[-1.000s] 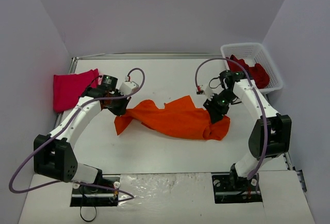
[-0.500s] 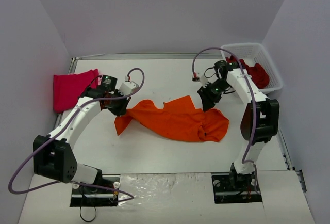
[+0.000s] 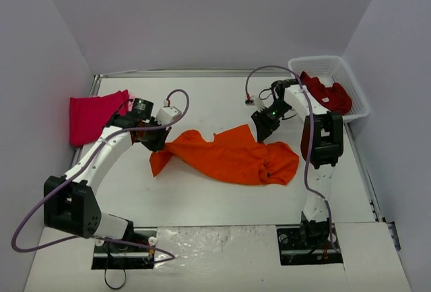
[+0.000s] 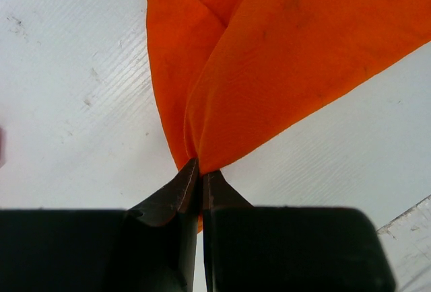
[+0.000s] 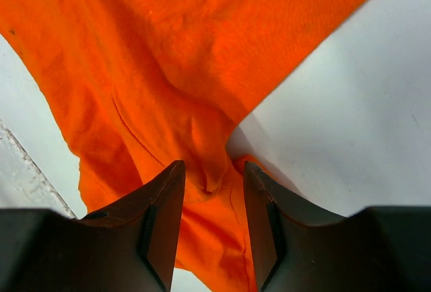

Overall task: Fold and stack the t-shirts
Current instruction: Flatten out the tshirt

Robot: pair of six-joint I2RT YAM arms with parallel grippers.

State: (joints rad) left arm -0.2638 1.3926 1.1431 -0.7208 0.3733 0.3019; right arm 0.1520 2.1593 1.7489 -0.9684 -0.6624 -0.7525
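Observation:
A bright orange t-shirt (image 3: 229,159) lies crumpled across the middle of the table (image 3: 202,198). My left gripper (image 3: 156,141) is shut on its left end. In the left wrist view the cloth (image 4: 283,56) fans out from my closed left gripper (image 4: 200,167). My right gripper (image 3: 261,128) hovers open over the shirt's far right edge. In the right wrist view a raised fold of the orange cloth (image 5: 168,50) lies below and between the parted fingers of that gripper (image 5: 212,167), not pinched. A magenta-pink t-shirt (image 3: 94,114) lies folded at the left. A dark red t-shirt (image 3: 330,94) sits in the basket.
The white lattice basket (image 3: 358,97) stands at the back right corner. Side walls close in the table on the left and right. The right arm's purple cable (image 3: 269,71) loops above the table behind its gripper.
My right gripper has moved back and to the left, from the shirt's right end to its far edge. The shirt's right end has settled flatter. The left arm has not moved.

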